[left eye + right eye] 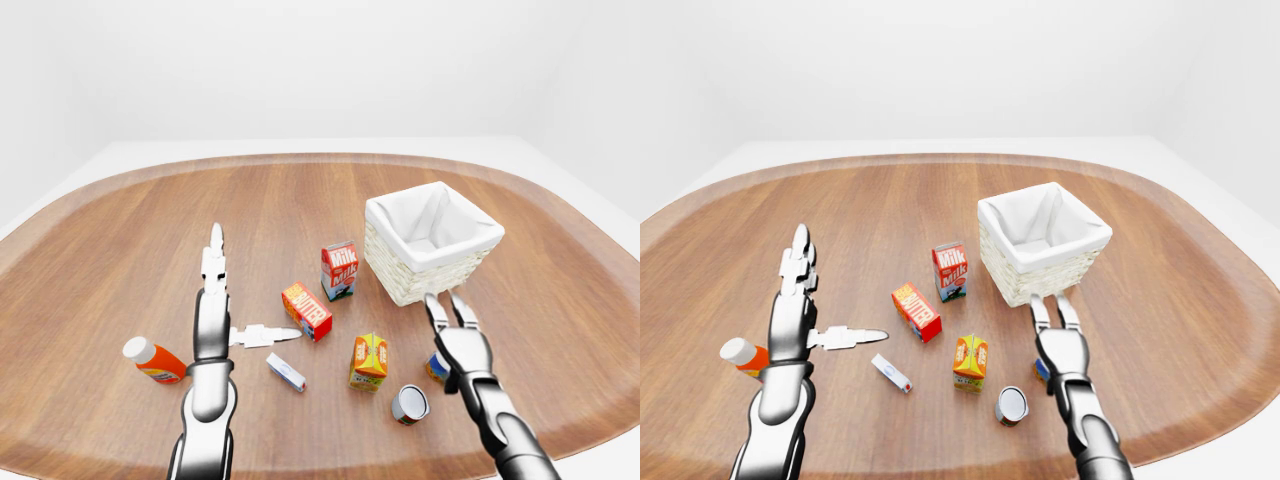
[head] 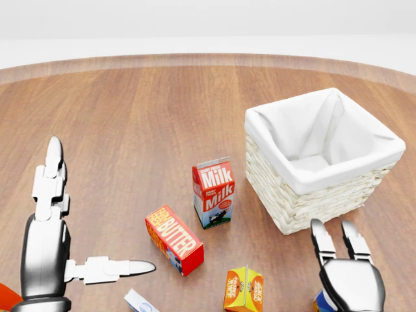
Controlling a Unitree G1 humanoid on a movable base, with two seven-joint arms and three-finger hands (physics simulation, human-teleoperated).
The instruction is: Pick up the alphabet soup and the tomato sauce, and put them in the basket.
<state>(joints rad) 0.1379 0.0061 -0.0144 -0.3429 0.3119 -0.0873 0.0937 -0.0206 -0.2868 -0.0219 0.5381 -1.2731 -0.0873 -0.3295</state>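
A can (image 1: 409,404) lies on its side on the table (image 1: 120,250), just left of my right wrist in the left-eye view. A second can (image 1: 436,367) sits mostly hidden under my right hand (image 1: 460,345) (fingers spread, gripping nothing). My left hand (image 1: 214,318) hovers flat, fingers apart, thumb toward the butter (image 1: 307,311). The basket (image 1: 432,241) stands beyond my right fingertips.

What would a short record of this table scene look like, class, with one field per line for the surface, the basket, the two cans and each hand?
surface: rectangular wooden table
basket: white-lined wicker, nothing visible inside
can lying on its side: near the bottom edge, apart from the basket
second can: mostly hidden behind the right hand
left hand: open, fingers spread, holding nothing
right hand: open, over the second can, no grip yet
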